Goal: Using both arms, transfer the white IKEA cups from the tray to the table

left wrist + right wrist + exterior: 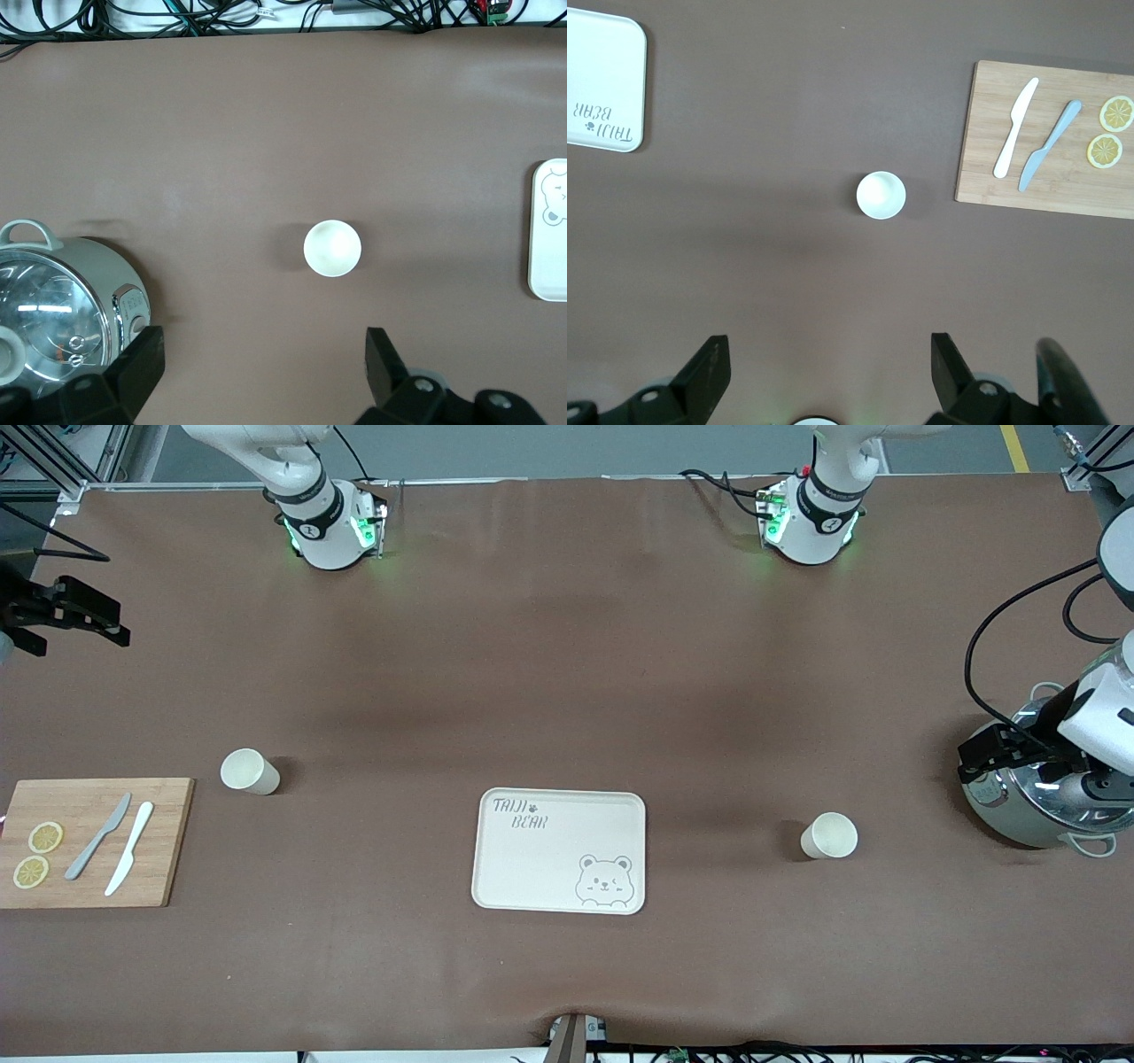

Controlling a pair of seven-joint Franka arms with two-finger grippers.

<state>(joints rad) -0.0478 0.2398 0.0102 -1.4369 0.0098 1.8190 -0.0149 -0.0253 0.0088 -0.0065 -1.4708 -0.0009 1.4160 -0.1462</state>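
Two white cups stand upright on the brown table. One cup (249, 771) is toward the right arm's end, beside the cutting board; it also shows in the right wrist view (881, 195). The other cup (829, 835) is toward the left arm's end, between the tray and the pot; it also shows in the left wrist view (332, 248). My right gripper (106, 620) (830, 367) is open and empty, up over bare table. My left gripper (979, 760) (263, 363) is open and empty, up over the pot's edge.
A cream bear-printed tray (560, 850) lies mid-table near the front camera. A wooden cutting board (89, 841) holds two knives and two lemon slices at the right arm's end. A steel pot (1028, 806) with a glass lid sits at the left arm's end.
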